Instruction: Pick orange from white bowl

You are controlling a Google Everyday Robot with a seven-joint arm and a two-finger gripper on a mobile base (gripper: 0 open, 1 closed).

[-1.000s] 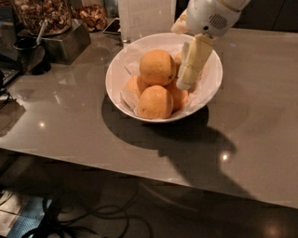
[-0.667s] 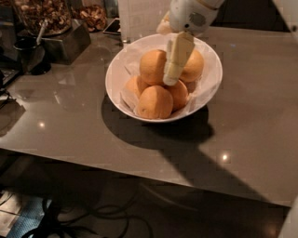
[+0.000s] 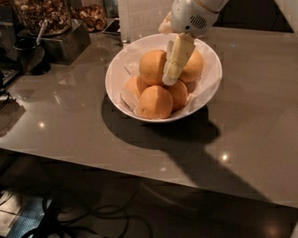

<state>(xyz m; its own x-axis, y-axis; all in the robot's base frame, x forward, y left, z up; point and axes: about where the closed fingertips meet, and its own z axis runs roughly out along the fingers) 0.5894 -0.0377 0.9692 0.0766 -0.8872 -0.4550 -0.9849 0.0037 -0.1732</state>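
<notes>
White robot arm (image 3: 198, 14) is cut off by the top edge. The white two-finger gripper (image 3: 169, 80) is seen hanging into the wide glossy white bowl (image 3: 113, 79), its tip between the two topmost fruits. Grip state cannot be told. The bowl is lined with crinkled white paper (image 3: 127, 98); five near-identical fruits are piled in it, and the lower ones are partly hidden. The round yellow-orange orange (image 3: 152, 67) sits top left of the pile, just beside the gripper. It is round, so no long axis or heading can be made out. Dark containers of brown nuts (image 3: 44, 16) are clipped at the top-left corner, on the glossy grey table (image 3: 70, 125).
</notes>
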